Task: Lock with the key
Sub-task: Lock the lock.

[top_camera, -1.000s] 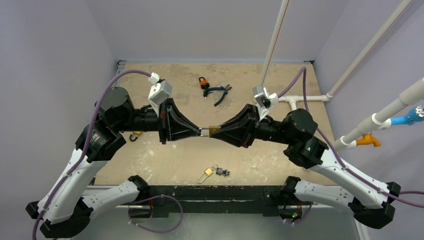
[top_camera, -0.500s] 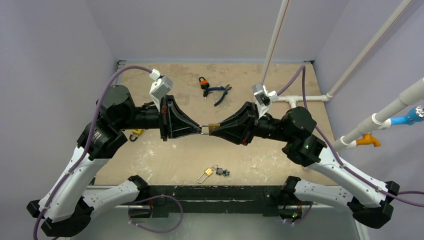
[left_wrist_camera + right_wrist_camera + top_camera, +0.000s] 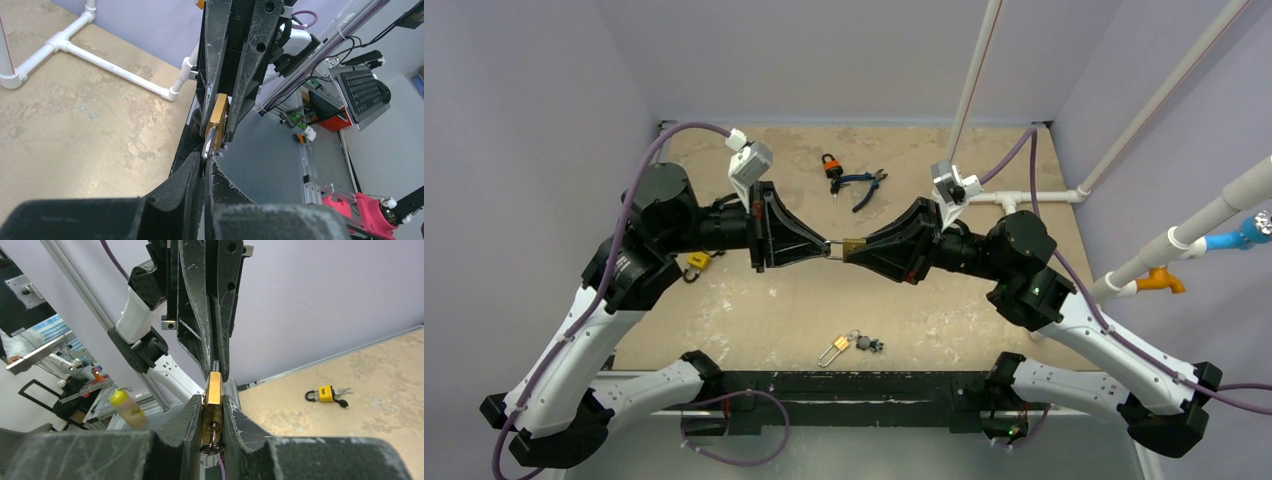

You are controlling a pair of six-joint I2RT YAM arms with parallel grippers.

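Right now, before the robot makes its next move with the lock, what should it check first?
1. Right claw squeezes the brass padlock by its flat sides: ok.
2. Left claw is shut on the shackle: ok.
3. Shackle pushed all the way into the padlock body: cannot tell.
4. Key sitting in the keyhole: cannot tell. Only a small ring shows at the padlock's near end, between the right claw's fingers.
5. Padlock held up off the table: ok.
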